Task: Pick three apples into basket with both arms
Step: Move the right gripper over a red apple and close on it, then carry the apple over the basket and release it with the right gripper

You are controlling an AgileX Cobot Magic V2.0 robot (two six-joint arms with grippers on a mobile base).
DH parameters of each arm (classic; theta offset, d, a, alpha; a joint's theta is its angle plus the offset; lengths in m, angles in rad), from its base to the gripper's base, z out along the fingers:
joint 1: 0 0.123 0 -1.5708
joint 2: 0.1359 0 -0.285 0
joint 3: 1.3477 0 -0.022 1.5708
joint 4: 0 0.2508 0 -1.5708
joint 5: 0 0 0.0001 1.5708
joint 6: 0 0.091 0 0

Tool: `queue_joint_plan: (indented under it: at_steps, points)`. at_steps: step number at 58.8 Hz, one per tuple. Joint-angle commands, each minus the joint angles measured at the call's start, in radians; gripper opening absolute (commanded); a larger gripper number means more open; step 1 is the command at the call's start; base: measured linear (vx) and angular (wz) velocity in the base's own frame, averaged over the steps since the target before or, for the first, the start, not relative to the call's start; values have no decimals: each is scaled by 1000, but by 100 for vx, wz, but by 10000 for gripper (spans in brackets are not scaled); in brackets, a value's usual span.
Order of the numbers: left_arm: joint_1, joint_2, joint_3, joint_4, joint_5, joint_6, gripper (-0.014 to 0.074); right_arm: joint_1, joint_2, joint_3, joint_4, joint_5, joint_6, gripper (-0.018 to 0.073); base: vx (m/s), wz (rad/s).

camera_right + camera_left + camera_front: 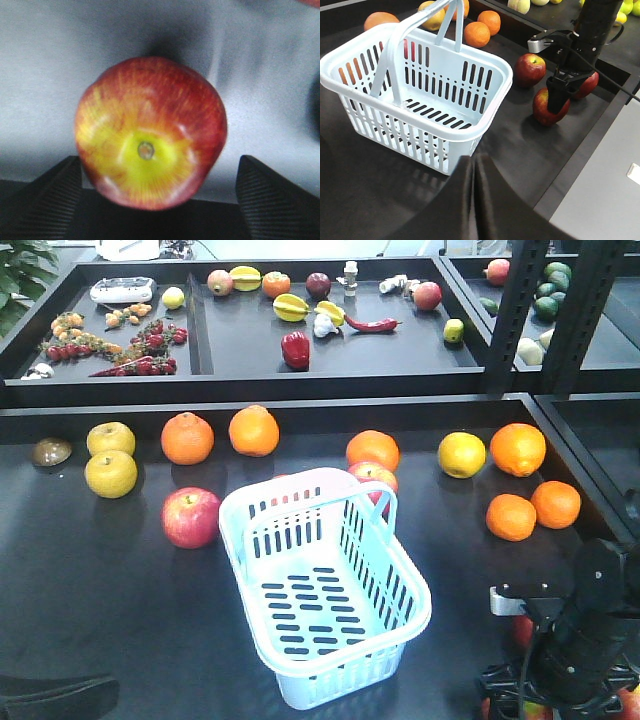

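Three dark red apples lie right of the basket (420, 75) in the left wrist view: one (530, 69) nearest it, one (588, 85) behind the right arm, one (547, 110) under my right gripper (559, 95). In the right wrist view that apple (150, 132) sits stem up between the open fingers (55, 195), with a gap on its right side. My left gripper (475, 172) is shut and empty, low in front of the basket's near corner. In the front view the basket (320, 590) is empty and the right arm (585, 630) hides most of the apples; one (522, 631) peeks out.
Oranges (187, 437), yellow fruit (110, 473) and two pink-red apples (190, 517) lie behind and left of the basket. More oranges (512, 517) lie at the right. A raised black divider edge (300, 405) and trays of produce (295, 348) stand at the back. The basket's handle (395, 55) stands up.
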Motion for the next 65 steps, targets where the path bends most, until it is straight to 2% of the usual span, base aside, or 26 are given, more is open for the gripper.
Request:
queue_joint_plan:
  at_steps: [1, 11, 17, 24, 35, 40, 54, 58, 65]
  points:
    - [-4, 2, -23, -32, -36, -2, -6, 1, -29, -22, -11, -31, 9, 593, 0, 0]
    - [-4, 2, -23, -32, -36, -2, -6, 1, -29, -22, -10, -41, 8, 587, 0, 0]
    - [-4, 2, -23, -32, -36, -2, -6, 1, -29, -22, -10, -41, 4, 546, 0, 0]
    - [-4, 2, -23, -32, -36, -2, -6, 1, -29, -22, -10, -36, 4, 404, 0, 0]
    - [-4, 2, -23, -32, -36, -2, -6, 1, -63, -22, -10, 0, -23, 97, 0, 0]
    - [-4, 2, -23, -32, -36, -2, -6, 1, -132, -22, -9, 34, -36, -8, 0, 0]
    - [-4, 2, -23, -32, -37, -2, -6, 14, -458, -22, 24, 116, -54, -4, 0, 0]
    - [-4, 2, -23, -32, -38, -2, -6, 43, -559, -26, 48, 115, -81, -4, 0, 0]
    - [-4, 2, -23, -32, -41, -2, -6, 146, -693, -42, 180, 61, -167, -1, 0, 0]
